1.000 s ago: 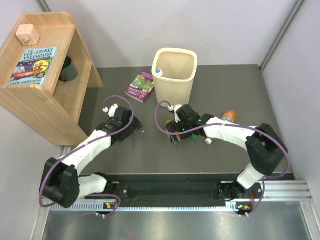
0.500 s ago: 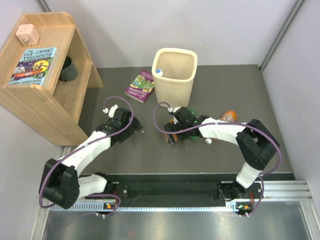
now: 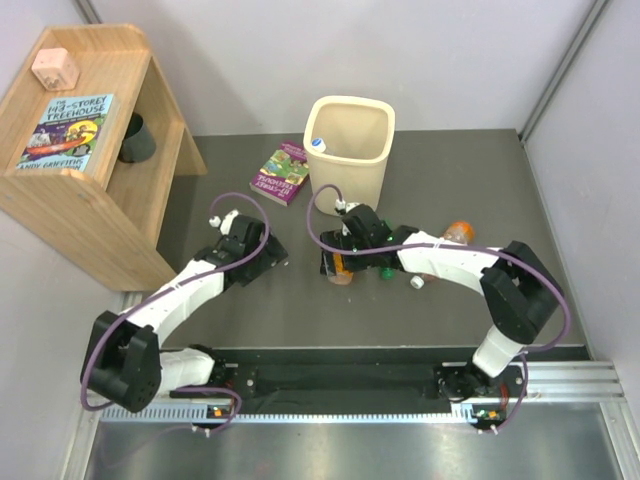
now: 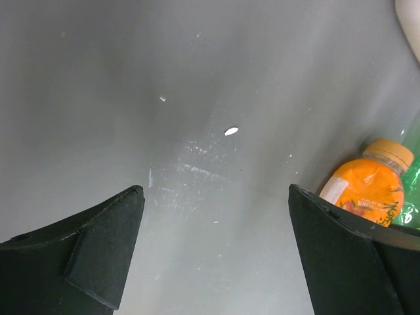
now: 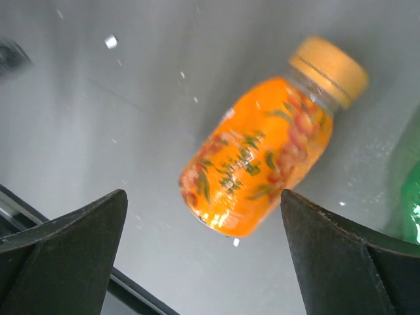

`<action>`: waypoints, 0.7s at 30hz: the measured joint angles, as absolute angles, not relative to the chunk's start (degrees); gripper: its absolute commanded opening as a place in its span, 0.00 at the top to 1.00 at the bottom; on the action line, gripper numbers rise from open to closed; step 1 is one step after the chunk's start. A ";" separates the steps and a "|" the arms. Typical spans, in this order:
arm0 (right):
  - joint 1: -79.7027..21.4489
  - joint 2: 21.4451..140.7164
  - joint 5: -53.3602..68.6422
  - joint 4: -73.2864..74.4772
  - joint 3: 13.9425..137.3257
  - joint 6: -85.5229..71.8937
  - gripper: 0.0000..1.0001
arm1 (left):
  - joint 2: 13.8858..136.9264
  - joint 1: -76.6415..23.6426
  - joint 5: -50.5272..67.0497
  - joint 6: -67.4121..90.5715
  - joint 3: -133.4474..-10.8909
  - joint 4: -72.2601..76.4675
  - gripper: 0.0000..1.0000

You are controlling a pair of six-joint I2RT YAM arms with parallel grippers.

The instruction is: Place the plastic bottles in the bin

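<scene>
In front of the cream-beige plastic bin (image 3: 350,175), the right gripper (image 3: 334,263) has slid left in the last second and spread its jaws wide. We see the short orange plastic bottle (image 5: 259,157) lying on the grey table (image 3: 260,310) between them, untouched, with a gap on the left side only. Our read is that the grasp comes next. The left gripper (image 4: 216,190) is wide open, empty and unmoved. The clear white-capped bottle (image 3: 318,143) is already in the bin. The green bottle (image 5: 410,197) and second orange bottle (image 3: 458,231) are still out.
</scene>
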State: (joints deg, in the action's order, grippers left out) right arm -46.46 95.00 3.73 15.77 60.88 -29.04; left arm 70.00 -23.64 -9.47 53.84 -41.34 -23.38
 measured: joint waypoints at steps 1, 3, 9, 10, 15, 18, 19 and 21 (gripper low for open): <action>-46.48 95.29 3.51 15.66 61.47 -29.95 0.02 | 70.35 -23.64 -9.21 53.84 -41.32 -23.24 0.05; -46.50 96.92 2.92 15.44 63.13 -31.29 0.08 | 70.96 -23.64 -8.75 53.84 -41.30 -23.07 0.05; -46.63 105.75 0.97 15.20 66.24 -34.63 0.27 | 71.50 -23.64 -8.36 53.45 -41.21 -23.09 0.05; -46.78 105.62 0.19 14.81 66.52 -34.68 0.30 | 71.50 -23.64 -8.38 53.28 -41.19 -23.11 0.05; -47.07 105.45 -2.55 15.09 65.12 -35.27 0.69 | 71.35 -23.64 -8.38 52.42 -41.01 -23.11 0.05; -47.09 105.03 -3.73 14.98 63.99 -35.46 0.67 | 71.37 -23.64 -8.38 52.18 -41.01 -23.11 0.05; -47.11 104.84 -4.01 14.92 63.46 -35.57 0.59 | 71.37 -23.64 -8.38 52.10 -41.01 -23.09 0.05; -47.42 103.48 -5.17 14.96 62.30 -35.16 0.29 | 71.42 -23.64 -8.36 51.79 -41.01 -23.09 0.05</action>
